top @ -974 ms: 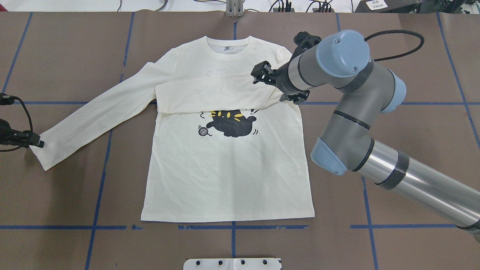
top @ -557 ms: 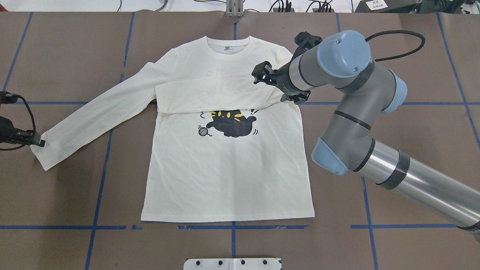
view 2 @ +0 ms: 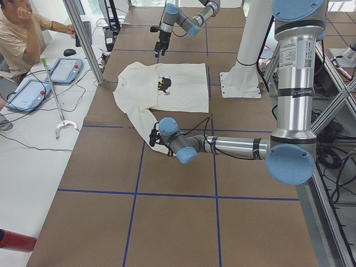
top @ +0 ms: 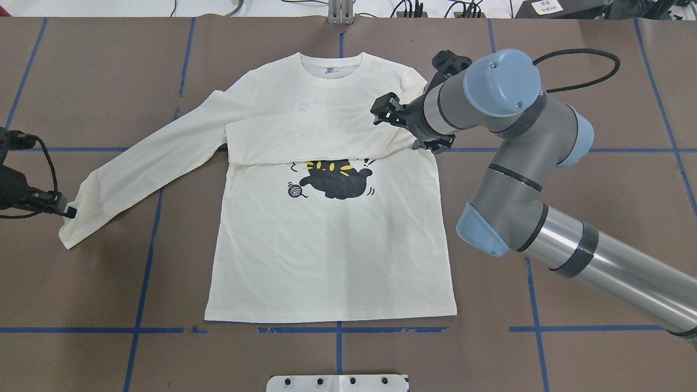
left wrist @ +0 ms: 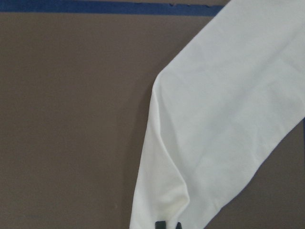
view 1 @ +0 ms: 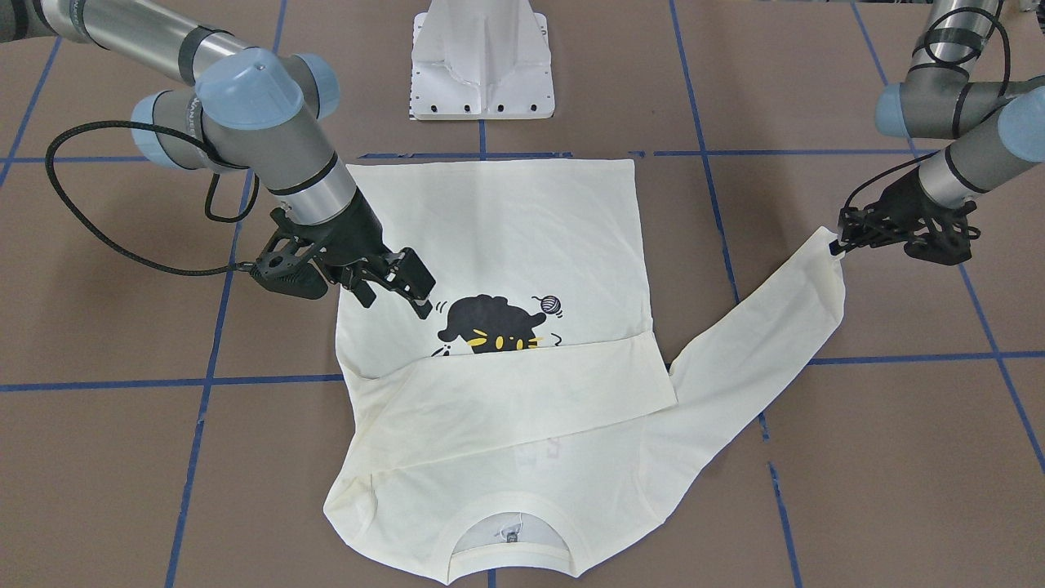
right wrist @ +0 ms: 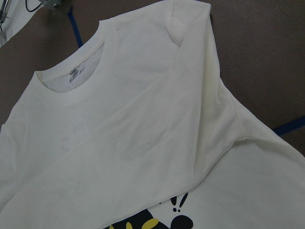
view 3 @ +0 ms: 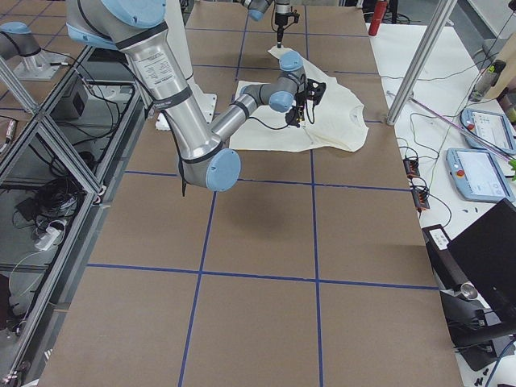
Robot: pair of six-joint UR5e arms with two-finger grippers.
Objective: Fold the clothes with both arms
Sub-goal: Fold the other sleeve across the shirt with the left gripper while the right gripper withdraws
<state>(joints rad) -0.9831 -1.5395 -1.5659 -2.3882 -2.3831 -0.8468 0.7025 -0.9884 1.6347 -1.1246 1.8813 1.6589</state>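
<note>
Writing: none legible. The neck tag [top: 330, 71] is too small to read, and only the cat print [top: 337, 182] is seen below the folded sleeve [top: 305, 136]. T-shirt [top: 326, 261] is laid flat mid-table [top: 626, 163], collar away from the robot. Left gripper [top: 69, 212] is clamped on the outstretched sleeve's cuff [top: 73, 231]. Right gripper [view 1: 395, 297] is spread wide over the shirt, nothing held. Since 0.6 s ago the cuff has been dragged inward and bunched, and the right gripper has stayed essentially in place.
</note>
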